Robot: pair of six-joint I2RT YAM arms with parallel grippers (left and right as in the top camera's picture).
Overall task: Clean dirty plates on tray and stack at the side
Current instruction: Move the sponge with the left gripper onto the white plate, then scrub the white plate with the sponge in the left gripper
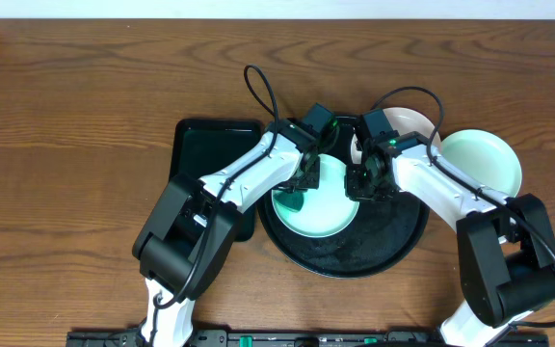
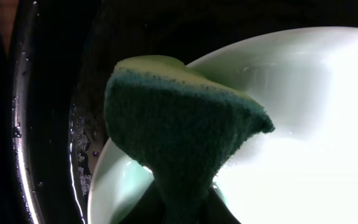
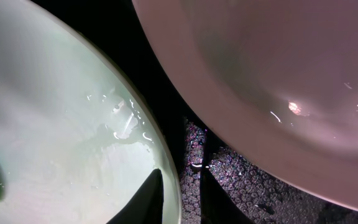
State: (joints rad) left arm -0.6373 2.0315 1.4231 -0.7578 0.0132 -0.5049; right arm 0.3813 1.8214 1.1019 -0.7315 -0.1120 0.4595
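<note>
Left hand tipped down, pinching a sponge; right hand beside it, narrowly parted.

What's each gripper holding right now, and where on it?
Left gripper pinches the sponge by its near end. Right gripper straddles the rim of the mint plate; whether it actually grips cannot be told.

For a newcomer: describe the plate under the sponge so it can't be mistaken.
Find the round black tray mid-table. The plate lies inside it, toward its left. It is mint, unlike the white plate behind, and the other mint plate sits off the tray, right.
</note>
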